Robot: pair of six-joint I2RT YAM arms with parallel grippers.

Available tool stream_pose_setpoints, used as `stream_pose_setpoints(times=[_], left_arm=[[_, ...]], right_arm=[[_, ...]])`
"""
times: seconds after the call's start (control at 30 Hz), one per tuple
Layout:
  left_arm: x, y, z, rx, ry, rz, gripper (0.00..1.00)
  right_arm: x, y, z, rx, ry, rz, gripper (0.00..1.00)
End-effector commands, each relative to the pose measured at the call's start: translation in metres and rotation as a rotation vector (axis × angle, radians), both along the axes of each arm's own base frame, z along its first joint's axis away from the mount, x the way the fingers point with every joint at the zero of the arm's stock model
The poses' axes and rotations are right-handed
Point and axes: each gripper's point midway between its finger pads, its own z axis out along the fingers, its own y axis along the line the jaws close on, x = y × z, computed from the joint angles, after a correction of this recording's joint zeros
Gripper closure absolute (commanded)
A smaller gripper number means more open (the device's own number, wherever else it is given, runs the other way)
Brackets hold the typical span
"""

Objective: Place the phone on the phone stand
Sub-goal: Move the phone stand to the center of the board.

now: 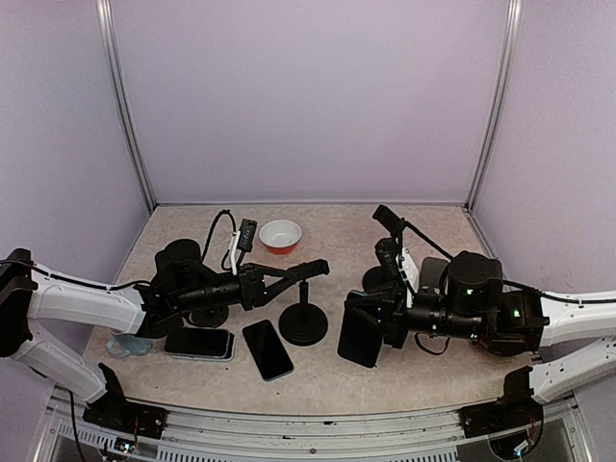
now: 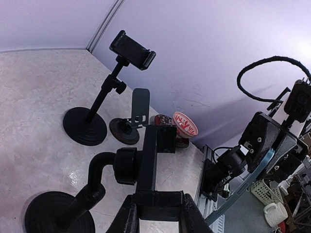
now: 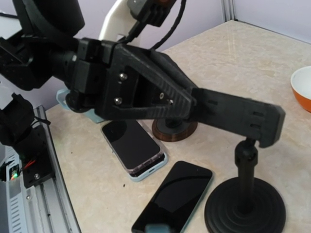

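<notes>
The black phone stand (image 1: 304,323) rises from its round base in the middle of the table. My left gripper (image 1: 281,277) is shut on the near end of the stand's long holder (image 2: 148,155), one finger on each side. The holder lies level above the base (image 3: 243,206). A dark phone (image 1: 360,337) with a teal edge (image 2: 250,172) is tilted off the table just right of the stand, and my right gripper (image 1: 381,327) is shut on it. The right wrist view shows only a pale blur at the bottom edge where that gripper is.
A loose phone (image 1: 267,348) lies left of the stand base, beside two stacked phones (image 1: 199,343). A low brown-based stand (image 3: 175,128) sits behind them. A tall stand (image 2: 132,49) and a flat-plate stand (image 2: 140,109) are at the right back. An orange bowl (image 1: 280,235) is at the back.
</notes>
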Motion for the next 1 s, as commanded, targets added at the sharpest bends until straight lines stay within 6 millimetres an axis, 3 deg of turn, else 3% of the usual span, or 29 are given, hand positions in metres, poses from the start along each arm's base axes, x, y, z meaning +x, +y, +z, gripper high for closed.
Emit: stream_pose_setpoints(times=[0.0,0.73,0.97], left_arm=[[-0.006,-0.007,0.010,-0.011,-0.027,-0.041,0.98],[-0.010,-0.007,0.015,-0.016,-0.034,-0.048,1.00],[-0.023,-0.011,0.021,-0.018,-0.062,-0.100,1.00]], right_arm=[[0.002,-0.001,0.021,0.084,-0.037,0.000,1.00],[0.001,-0.002,0.022,0.079,-0.051,0.004,1.00],[-0.017,0.004,0.032,0.104,-0.089,0.122,1.00]])
